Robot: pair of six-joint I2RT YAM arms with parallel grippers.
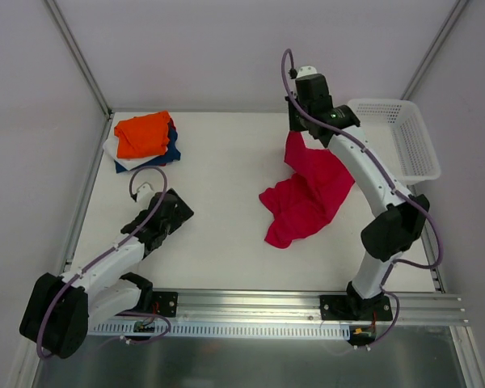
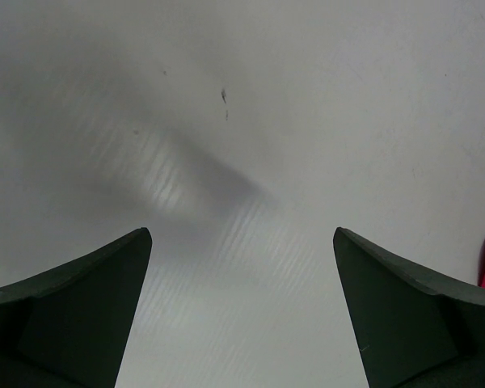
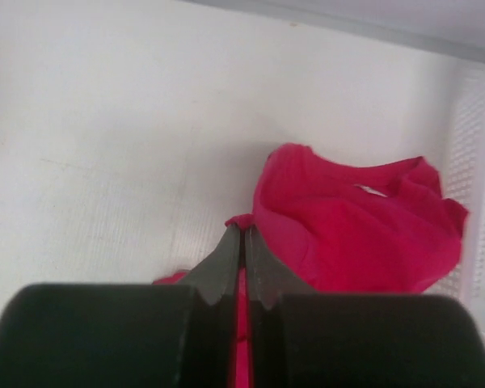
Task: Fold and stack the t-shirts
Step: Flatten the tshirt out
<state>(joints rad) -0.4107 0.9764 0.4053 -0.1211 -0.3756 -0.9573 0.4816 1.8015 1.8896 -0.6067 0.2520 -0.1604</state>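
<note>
Red t-shirt (image 1: 307,202) lies crumpled right of centre on the table (image 1: 226,162), long axis far-to-near; my right gripper (image 3: 242,236) pinches its far end. Left gripper (image 2: 242,234), spread wide and empty, sits well apart to its left. Right arm nearer.

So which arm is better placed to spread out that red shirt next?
Right, probably: the right pincer is shut on the red shirt. The left pincer hangs open over the table, apart from the cloth.
</note>
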